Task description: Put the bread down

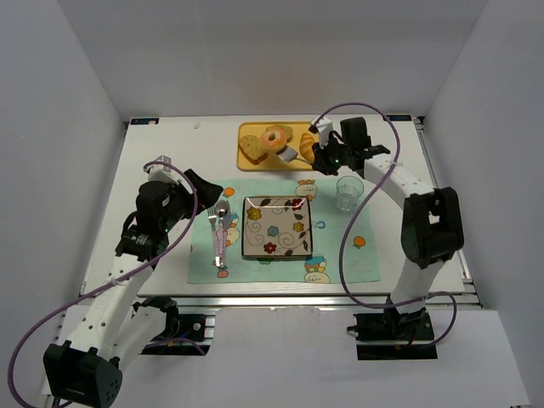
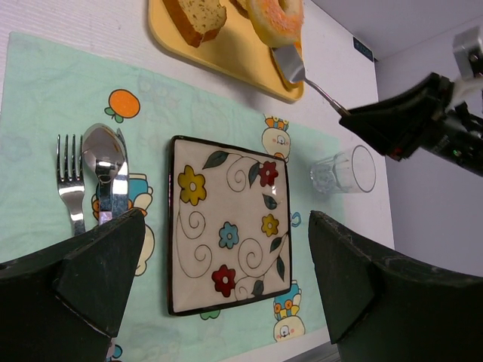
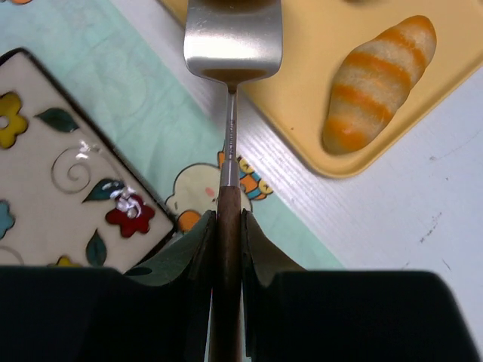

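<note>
The bread (image 1: pixel 275 136) is a round bagel with a pale pink top, lifted on the spatula's blade above the yellow tray (image 1: pixel 243 129) at the back; it also shows in the left wrist view (image 2: pixel 275 19). My right gripper (image 1: pixel 318 158) (image 3: pixel 229 219) is shut on the wooden handle of a metal spatula (image 3: pixel 232 38) (image 2: pixel 290 64). The blade reaches over the tray edge and is under the bagel. My left gripper (image 1: pixel 202 189) (image 2: pixel 226 219) is open and empty, above the left part of the placemat.
A square flowered plate (image 1: pixel 278 226) (image 2: pixel 226 196) lies mid-placemat. A fork (image 2: pixel 69 181) and spoon (image 2: pixel 102 154) lie left of it. A clear glass (image 1: pixel 348 191) (image 2: pixel 346 170) stands to its right. The toast slice (image 2: pixel 198 15) and croissant (image 3: pixel 381 79) share the tray.
</note>
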Controlling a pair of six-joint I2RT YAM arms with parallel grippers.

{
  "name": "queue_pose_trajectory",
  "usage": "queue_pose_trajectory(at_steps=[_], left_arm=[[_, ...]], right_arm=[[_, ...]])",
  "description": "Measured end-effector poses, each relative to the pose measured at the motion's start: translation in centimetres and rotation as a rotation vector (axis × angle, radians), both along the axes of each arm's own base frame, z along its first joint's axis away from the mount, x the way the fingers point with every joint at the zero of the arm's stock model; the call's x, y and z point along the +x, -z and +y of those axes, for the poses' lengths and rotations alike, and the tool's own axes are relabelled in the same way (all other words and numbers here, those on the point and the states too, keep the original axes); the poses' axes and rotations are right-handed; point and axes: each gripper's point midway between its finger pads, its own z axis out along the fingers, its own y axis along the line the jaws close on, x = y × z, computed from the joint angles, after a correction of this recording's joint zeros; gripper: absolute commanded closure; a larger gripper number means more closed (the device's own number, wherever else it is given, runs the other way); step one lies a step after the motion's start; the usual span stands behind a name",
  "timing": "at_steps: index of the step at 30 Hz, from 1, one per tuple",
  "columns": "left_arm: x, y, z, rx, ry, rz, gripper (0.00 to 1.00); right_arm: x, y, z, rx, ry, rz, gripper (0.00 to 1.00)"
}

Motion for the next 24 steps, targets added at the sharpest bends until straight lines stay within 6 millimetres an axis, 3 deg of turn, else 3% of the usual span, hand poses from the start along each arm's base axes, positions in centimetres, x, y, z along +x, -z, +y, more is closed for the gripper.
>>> queue_pose_trajectory(at_steps=[6, 16, 24], left_arm=[[0.0, -0.3, 0.0, -0.002, 0.0, -0.011, 0.02], [-0.4, -0.7, 0.1, -0.008, 0.0, -0.035, 0.02], [-1.0, -0.4, 0.2, -0.013, 0.0, -0.053, 0.02]], right_arm=[[-4.9, -1.8, -1.3, -0.021, -0.085, -0.054, 1.0], [-15.7, 0.8, -3.9, -0.16, -0.305, -0.06, 1.0], [-19.4, 2.1, -4.1, -0.281, -0.45, -0.089, 1.0]])
